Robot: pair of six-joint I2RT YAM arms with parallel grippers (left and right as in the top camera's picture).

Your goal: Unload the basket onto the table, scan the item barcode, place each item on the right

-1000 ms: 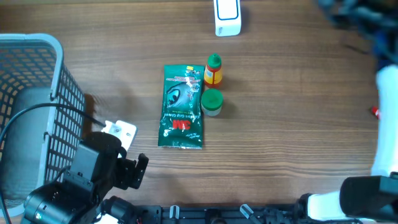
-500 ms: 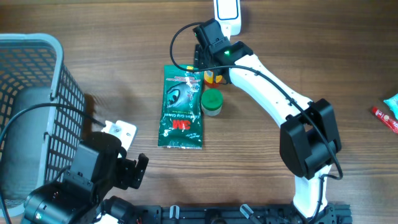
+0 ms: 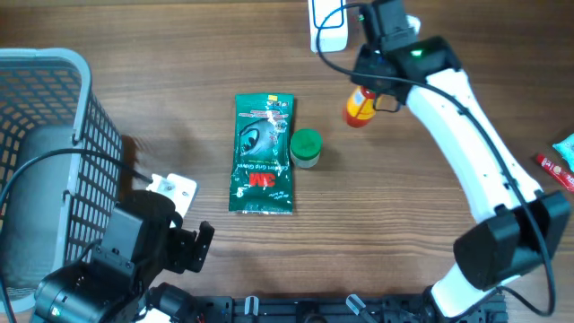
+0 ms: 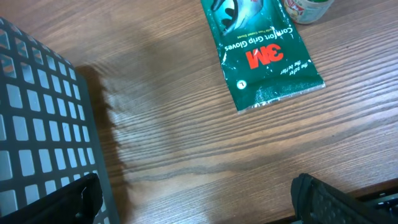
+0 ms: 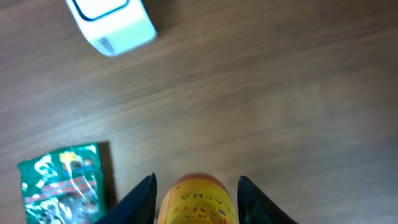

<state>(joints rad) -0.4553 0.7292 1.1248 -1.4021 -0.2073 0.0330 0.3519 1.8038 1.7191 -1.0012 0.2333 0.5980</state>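
A yellow-and-red sauce bottle (image 3: 360,109) hangs between the fingers of my right gripper (image 3: 368,97), to the right of a green 3M glove pack (image 3: 263,154) and a green-lidded jar (image 3: 306,148). In the right wrist view the bottle (image 5: 198,200) fills the space between the two dark fingers of the right gripper (image 5: 196,185). The white scanner (image 3: 327,25) stands at the table's far edge, and the wrist view shows the scanner (image 5: 112,25) at upper left. My left gripper (image 4: 199,202) is open over bare wood near the front left.
A grey wire basket (image 3: 54,135) takes up the left side, with a small white piece (image 3: 172,190) beside it. Two snack packets (image 3: 558,169) lie at the right edge. The glove pack (image 4: 261,53) lies ahead of the left gripper.
My right arm came in over the bottle, its jaws narrowed on it, and it carried the bottle right, away from the glove pack and jar. The left arm stayed still.
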